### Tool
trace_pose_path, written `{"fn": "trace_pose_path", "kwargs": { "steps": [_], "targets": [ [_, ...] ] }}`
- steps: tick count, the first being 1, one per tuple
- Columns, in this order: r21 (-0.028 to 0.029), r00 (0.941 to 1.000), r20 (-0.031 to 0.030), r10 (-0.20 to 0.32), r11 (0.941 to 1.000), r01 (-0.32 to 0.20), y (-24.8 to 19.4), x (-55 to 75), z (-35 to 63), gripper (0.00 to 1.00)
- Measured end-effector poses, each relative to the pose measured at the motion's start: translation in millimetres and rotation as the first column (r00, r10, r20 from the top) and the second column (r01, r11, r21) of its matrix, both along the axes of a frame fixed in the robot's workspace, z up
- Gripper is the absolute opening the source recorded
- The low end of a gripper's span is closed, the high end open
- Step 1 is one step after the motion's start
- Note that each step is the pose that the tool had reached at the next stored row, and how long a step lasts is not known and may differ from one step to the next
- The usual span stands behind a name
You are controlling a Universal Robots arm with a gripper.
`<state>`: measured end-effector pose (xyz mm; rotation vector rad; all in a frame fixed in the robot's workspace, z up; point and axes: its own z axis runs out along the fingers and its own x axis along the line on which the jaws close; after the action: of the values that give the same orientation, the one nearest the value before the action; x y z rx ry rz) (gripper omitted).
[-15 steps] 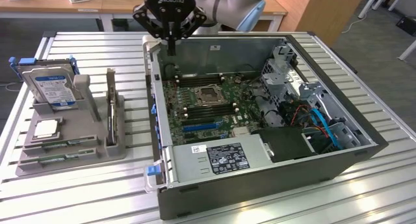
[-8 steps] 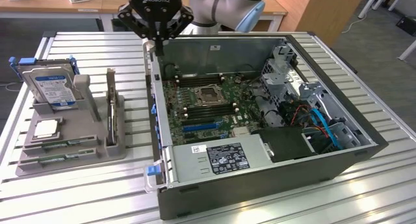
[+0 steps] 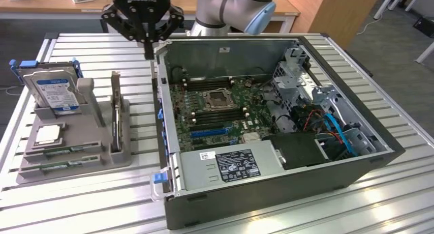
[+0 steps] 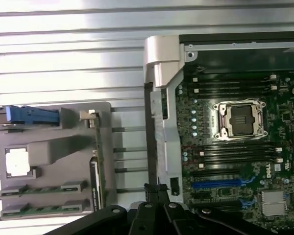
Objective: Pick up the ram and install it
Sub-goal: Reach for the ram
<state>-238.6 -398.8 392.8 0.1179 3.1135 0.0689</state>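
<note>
Ram sticks [image 3: 64,151] lie in the front slots of the holder [image 3: 85,135]; farther back my gripper [image 3: 147,52] hangs empty, fingers pinched together, just beside the case wall [image 3: 164,117]. Dropping here, I reckon, could clip that wall, and pinched fingers cannot straddle a stick.

Claw [image 3: 148,55] pinched together near case [image 3: 271,188] wall, ram [image 3: 62,151] seemingly in grey holder [image 3: 88,135]

Slatted metal table [image 3: 74,203], wooden desk [image 3: 54,12] behind — grey floor [image 3: 397,51], wooden cabinet [image 3: 332,10].
</note>
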Motion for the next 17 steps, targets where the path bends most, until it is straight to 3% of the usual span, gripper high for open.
{"fn": "trace_pose_path", "kwargs": {
  "steps": [17],
  "targets": [
    [0.0000, 1.0000, 0.0000, 0.000, 1.0000, 0.000, 0.0, -71.5, -2.0, 0.11]
  ]
}}
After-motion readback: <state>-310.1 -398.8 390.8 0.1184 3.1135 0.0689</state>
